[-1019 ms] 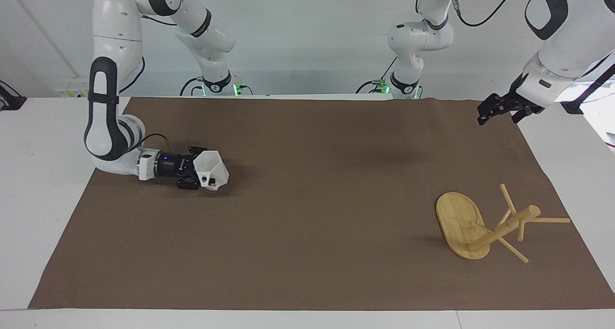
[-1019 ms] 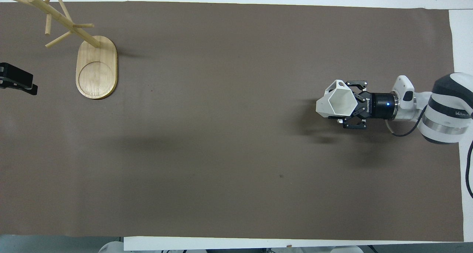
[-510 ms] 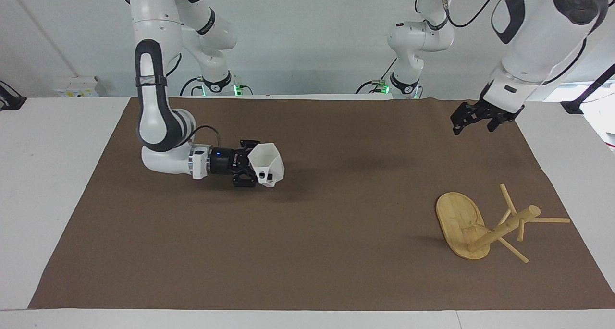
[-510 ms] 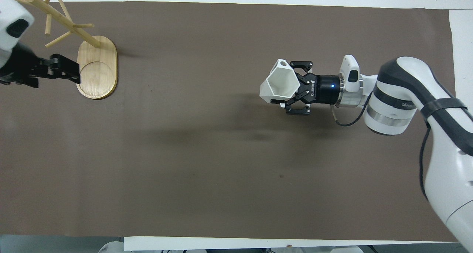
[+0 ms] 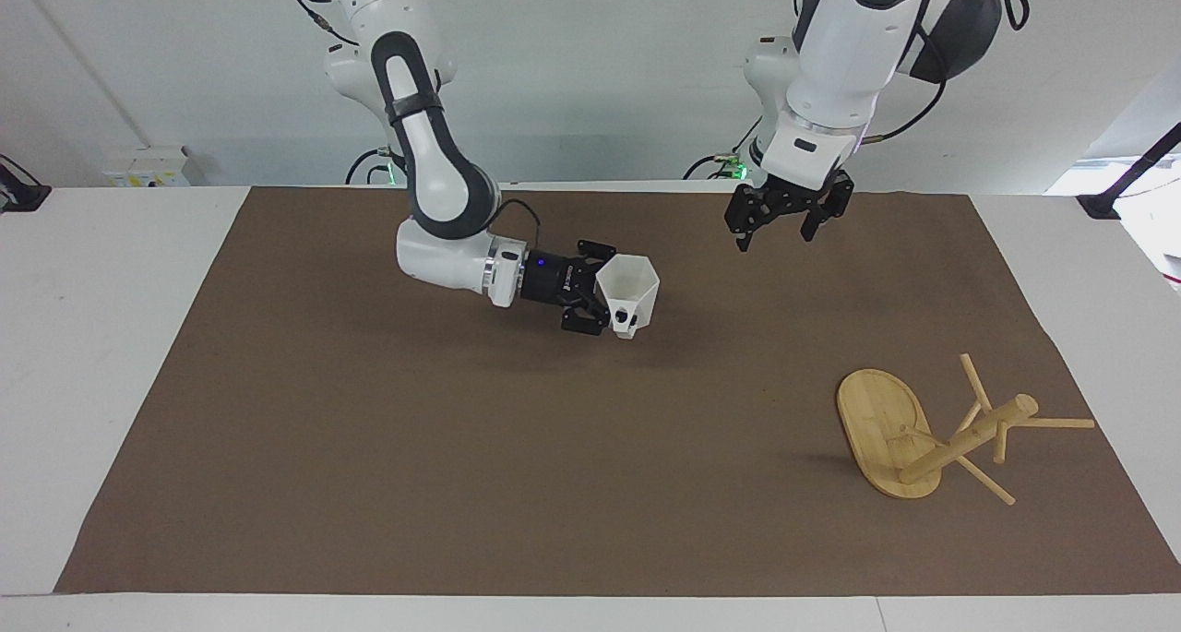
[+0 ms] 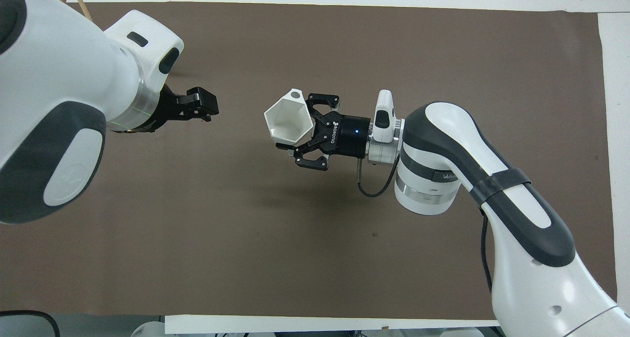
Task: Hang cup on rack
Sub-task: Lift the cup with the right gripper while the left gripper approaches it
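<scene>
- The right claw [image 5: 602,302] is clamped on the cup [image 5: 629,292], gripping its wall from the side; the arm lies nearly level, low over the middle of the brown mat [image 5: 461,447].
- The cup is carried in the air with its mouth tipped up and away from the wrist, and its angular handle with the dark hole hangs on the lower side, as the facing view shows.
- The left claw [image 5: 786,219] hangs high above the mat's left part, fingers pointing down and spread wide, holding nothing.
- A clear gap of bare mat lies between the cup and the left claw; in the overhead view they stand apart, facing one another.
- The rack [image 5: 932,434] stands on the mat toward the left arm's end, well apart from both claws; its oval base is flat on the mat and the pegs stick out from the post.
- In the overhead view the left arm's body covers almost all of the rack; only the tips of thin pegs show at the top corner.
- The mat covers most of the white worktop [image 5: 101,337], which shows as bare margins at both ends and along the edge farthest from the robots.
- A plain pale wall rises at the robots' end.
</scene>
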Tool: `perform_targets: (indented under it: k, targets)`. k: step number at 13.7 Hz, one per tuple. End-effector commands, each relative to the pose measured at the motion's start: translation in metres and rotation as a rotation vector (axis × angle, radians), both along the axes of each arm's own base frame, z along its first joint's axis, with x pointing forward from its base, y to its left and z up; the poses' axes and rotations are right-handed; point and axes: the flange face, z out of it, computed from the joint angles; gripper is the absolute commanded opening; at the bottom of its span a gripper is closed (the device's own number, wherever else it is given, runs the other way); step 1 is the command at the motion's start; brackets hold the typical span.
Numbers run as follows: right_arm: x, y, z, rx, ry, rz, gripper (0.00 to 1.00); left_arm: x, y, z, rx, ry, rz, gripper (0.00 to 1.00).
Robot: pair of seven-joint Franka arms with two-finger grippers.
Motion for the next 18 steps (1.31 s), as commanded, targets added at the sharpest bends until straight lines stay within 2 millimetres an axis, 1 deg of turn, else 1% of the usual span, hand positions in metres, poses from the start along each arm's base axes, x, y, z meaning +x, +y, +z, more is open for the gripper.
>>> perform_targets:
  k: [1, 2, 3, 4, 6, 7, 8, 9, 10, 13, 16, 18]
  targets:
    - [-0.003, -0.005, 0.007, 0.001, 0.010, -0.027, 0.17, -0.002, -0.011, -0.006, 0.002, -0.018, 0.018, 0.99]
    - [-0.004, -0.002, 0.006, -0.001, 0.009, -0.023, 0.17, -0.005, -0.021, -0.005, 0.000, -0.020, 0.018, 0.99]
    - [-0.010, 0.008, 0.007, -0.001, 0.007, -0.007, 0.17, -0.003, -0.029, -0.007, 0.000, -0.019, 0.031, 0.99]
    - [-0.011, 0.010, 0.005, -0.017, 0.010, -0.019, 0.17, -0.007, -0.039, -0.004, -0.005, -0.024, 0.032, 0.99]
    - [-0.022, 0.028, 0.003, -0.021, 0.022, -0.026, 0.18, -0.010, -0.054, -0.011, -0.005, -0.015, 0.035, 0.99]
    - [-0.022, 0.027, 0.001, -0.030, 0.024, -0.044, 0.18, -0.015, -0.066, -0.018, 0.001, -0.007, 0.033, 0.99]
    - [-0.022, 0.027, 0.000, -0.035, 0.018, -0.044, 0.18, -0.017, -0.072, -0.021, 0.004, -0.004, 0.039, 0.99]
    - [-0.022, 0.027, 0.000, -0.037, 0.014, -0.045, 0.18, -0.016, -0.076, -0.028, 0.009, 0.004, 0.042, 0.99]
    - [-0.022, 0.027, 0.000, -0.037, 0.012, -0.044, 0.18, -0.017, -0.078, -0.028, 0.006, 0.003, 0.041, 0.99]
    - [-0.021, 0.026, 0.000, -0.038, 0.008, -0.045, 0.18, -0.018, -0.078, -0.037, 0.010, 0.016, 0.067, 0.88]
    - [-0.021, 0.026, 0.000, -0.038, 0.007, -0.045, 0.18, -0.019, -0.081, -0.044, 0.009, 0.019, 0.092, 0.81]
    - [-0.021, 0.026, 0.000, -0.039, 0.007, -0.046, 0.18, -0.018, -0.083, -0.054, 0.006, 0.015, 0.093, 0.77]
